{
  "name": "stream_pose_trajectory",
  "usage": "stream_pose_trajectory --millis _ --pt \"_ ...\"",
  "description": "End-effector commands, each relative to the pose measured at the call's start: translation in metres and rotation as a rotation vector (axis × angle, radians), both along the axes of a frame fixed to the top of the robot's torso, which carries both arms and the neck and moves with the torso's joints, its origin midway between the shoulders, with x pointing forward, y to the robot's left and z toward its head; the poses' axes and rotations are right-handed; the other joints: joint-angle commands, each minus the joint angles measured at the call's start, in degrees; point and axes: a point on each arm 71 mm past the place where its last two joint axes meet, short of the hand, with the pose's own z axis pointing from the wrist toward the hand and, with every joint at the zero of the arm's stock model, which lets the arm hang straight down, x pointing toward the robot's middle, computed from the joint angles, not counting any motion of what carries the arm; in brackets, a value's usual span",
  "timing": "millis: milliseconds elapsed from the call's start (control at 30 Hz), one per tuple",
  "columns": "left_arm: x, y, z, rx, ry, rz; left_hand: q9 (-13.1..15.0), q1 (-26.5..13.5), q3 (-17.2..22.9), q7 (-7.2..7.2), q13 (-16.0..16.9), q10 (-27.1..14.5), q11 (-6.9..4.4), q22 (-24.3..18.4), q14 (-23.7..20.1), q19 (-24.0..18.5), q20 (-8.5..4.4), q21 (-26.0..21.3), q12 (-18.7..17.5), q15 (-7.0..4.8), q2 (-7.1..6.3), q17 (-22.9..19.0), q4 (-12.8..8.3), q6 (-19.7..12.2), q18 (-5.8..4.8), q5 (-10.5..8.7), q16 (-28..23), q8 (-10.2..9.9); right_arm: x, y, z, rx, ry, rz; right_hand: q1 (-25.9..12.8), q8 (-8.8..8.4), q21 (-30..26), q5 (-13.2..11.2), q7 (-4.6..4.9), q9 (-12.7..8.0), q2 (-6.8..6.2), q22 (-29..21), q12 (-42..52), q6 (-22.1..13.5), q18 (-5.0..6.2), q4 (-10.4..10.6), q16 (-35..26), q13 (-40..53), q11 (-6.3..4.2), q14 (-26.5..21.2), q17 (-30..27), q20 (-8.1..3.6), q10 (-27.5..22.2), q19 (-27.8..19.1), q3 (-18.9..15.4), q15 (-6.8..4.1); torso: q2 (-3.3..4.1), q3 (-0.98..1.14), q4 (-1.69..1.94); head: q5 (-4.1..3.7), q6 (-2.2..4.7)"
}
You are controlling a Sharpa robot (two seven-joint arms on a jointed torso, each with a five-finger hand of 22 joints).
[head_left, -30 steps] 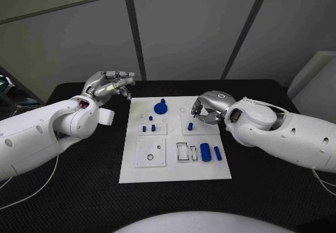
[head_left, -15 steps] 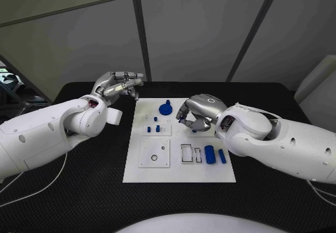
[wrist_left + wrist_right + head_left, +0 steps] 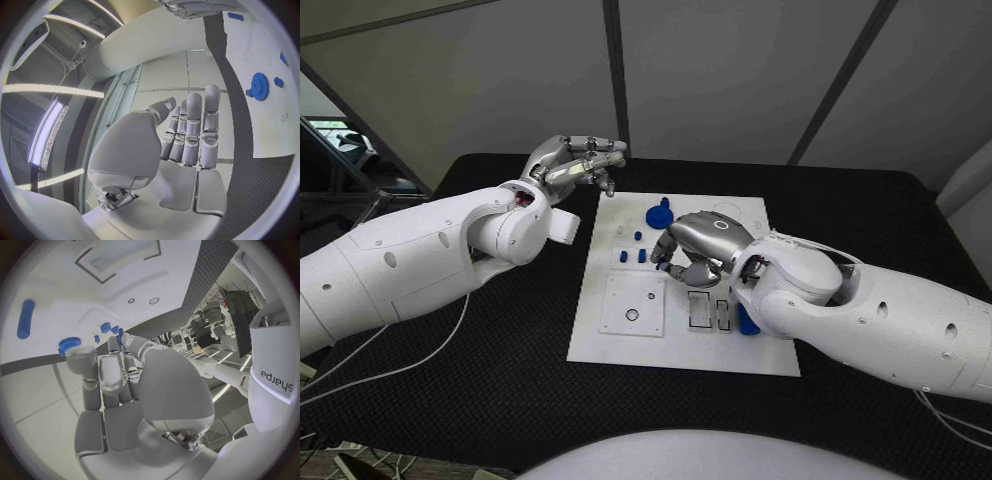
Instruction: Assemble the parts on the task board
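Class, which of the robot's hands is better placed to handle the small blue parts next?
The right hand: it hovers over the task board beside the small blue parts. The left hand is raised beyond the board's far corner.

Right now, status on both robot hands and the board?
Left robot hand off the task board's far left corner, holding nothing. Right robot hand curled over board centre; grasp unclear. Blue gear in place, unobstructed.
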Motion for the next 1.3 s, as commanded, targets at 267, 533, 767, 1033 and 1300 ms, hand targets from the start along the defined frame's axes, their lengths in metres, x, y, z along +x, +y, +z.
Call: stream_pose_trajectory --millis 267,533,767,1033,1300 --pt "0.001 -0.005 0.001 -0.005 -0.004 -0.022 0.0 -0.4 0.1 0.07 0.1 -0.6 -0.04 0.1 -0.3 0.0 0.19 0.3 0.5 0.16 -0.04 -0.1 0.0 -0.5 0.69 0.31 0.3 0.5 -0.004 0.007 -0.019 -0.034 0.045 0.036 -0.6 0.12 0.4 0.3 0.01 0.1 0.35 0.2 -0.3 0.3 -1.02 -0.1 0.3 0.1 -0.77 1.5 0.1 -0.12 1.3 -0.4 0.2 -0.38 -0.08 0.07 -0.13 0.34 -0.51" --pt "0.001 -0.005 0.001 -0.006 -0.004 -0.024 0.0 -0.4 0.1 0.09 0.1 -0.7 -0.03 0.1 -0.3 0.0 0.20 0.3 0.5 0.17 -0.07 -0.1 0.0 -0.6 0.69 0.31 0.3 0.5 -0.005 0.010 -0.028 -0.061 0.071 0.037 -0.6 0.12 0.4 0.3 0.00 0.1 0.38 0.2 -0.3 0.3 -1.02 -0.1 0.4 0.1 -0.77 1.5 0.2 -0.12 1.3 -0.4 0.2 -0.37 -0.07 0.02 -0.12 0.53 -0.89" --pt "0.001 -0.006 0.001 -0.006 -0.004 -0.025 0.0 -0.5 0.0 0.10 0.1 -0.7 0.00 0.1 -0.3 0.0 0.21 0.3 0.5 0.18 -0.11 -0.1 0.0 -0.6 0.69 0.29 0.3 0.5 -0.006 0.011 -0.030 -0.068 0.074 0.038 -0.7 0.12 0.4 0.3 0.01 0.1 0.39 0.2 -0.4 0.3 -1.03 -0.1 0.3 0.1 -0.76 1.5 0.1 -0.11 1.2 -0.4 0.2 -0.36 -0.13 0.04 -0.13 1.02 -1.16" --pt "0.001 -0.006 0.001 -0.005 -0.002 -0.025 0.0 -0.5 0.0 0.13 0.1 -0.8 0.02 0.1 -0.4 -0.1 0.23 0.3 0.6 0.20 -0.14 -0.1 0.0 -0.6 0.69 0.28 0.3 0.5 -0.007 0.015 -0.031 -0.066 0.077 0.046 -0.7 0.11 0.4 0.3 0.02 0.1 0.39 0.2 -0.4 0.2 -1.03 -0.1 0.3 0.1 -0.75 1.5 0.1 -0.11 1.2 -0.4 0.2 -0.36 -0.13 0.07 -0.14 0.99 -1.30" --pt "0.002 -0.006 0.001 -0.005 -0.001 -0.025 0.0 -0.5 0.0 0.13 0.1 -0.8 0.02 0.1 -0.4 -0.1 0.23 0.3 0.6 0.20 -0.14 -0.1 0.0 -0.6 0.69 0.28 0.3 0.5 -0.008 0.016 -0.032 -0.073 0.083 0.049 -0.7 0.11 0.4 0.3 0.02 0.1 0.39 0.2 -0.4 0.2 -1.03 -0.1 0.3 0.1 -0.75 1.5 0.1 -0.11 1.2 -0.4 0.2 -0.36 -0.13 0.04 -0.16 1.09 -1.46"
